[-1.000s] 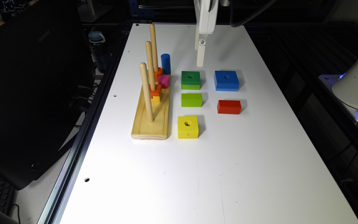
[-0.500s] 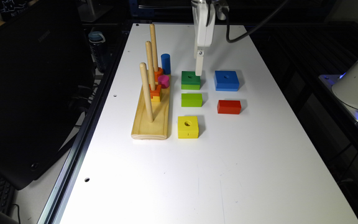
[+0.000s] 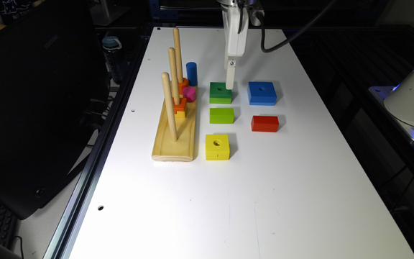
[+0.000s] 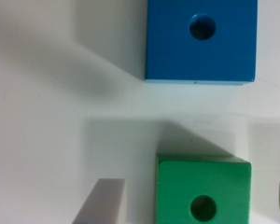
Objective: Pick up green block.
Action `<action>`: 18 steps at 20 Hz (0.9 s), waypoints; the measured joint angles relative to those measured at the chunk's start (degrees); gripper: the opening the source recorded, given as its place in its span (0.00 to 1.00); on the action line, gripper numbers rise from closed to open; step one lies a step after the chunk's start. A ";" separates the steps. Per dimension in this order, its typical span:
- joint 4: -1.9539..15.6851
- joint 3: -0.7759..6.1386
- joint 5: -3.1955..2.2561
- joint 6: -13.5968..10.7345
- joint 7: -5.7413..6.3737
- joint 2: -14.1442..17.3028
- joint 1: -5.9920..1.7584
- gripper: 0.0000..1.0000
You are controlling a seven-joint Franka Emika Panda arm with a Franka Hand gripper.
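Now the pincer [image 3: 230,85] hangs straight down over the square green wooden block [image 3: 220,92].
Its fingers [image 4: 100,201] stand apart, open, either side of the block.

Gripper [image 3: 230,84] pointing straight down, jaws spread

Colours we see on the white table [image 3: 264,187]

We find a green block [image 3: 220,92], dark green over lime, a lime-green block [image 3: 221,115], blue block [image 3: 261,92], red block [image 3: 265,123], yellow block [image 3: 217,146], and a white gripper [image 3: 230,85].
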 joint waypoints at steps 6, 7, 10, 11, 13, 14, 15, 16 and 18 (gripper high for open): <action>0.73 0.19 0.00 0.06 0.08 0.59 0.00 1.00; 0.76 0.19 0.00 0.17 0.08 0.84 0.00 1.00; 0.79 0.19 0.00 1.91 0.08 2.57 -0.02 1.00; 0.83 0.19 0.00 2.80 0.08 3.38 -0.02 1.00; 1.05 0.19 0.00 3.78 0.08 4.39 -0.03 1.00; 1.19 0.19 0.00 3.80 0.08 4.52 -0.03 1.00; 1.27 0.19 0.00 3.80 0.08 4.52 -0.03 1.00; 1.31 0.19 0.00 3.80 0.08 4.52 -0.04 1.00; 1.34 0.19 0.00 3.80 0.08 4.52 -0.04 1.00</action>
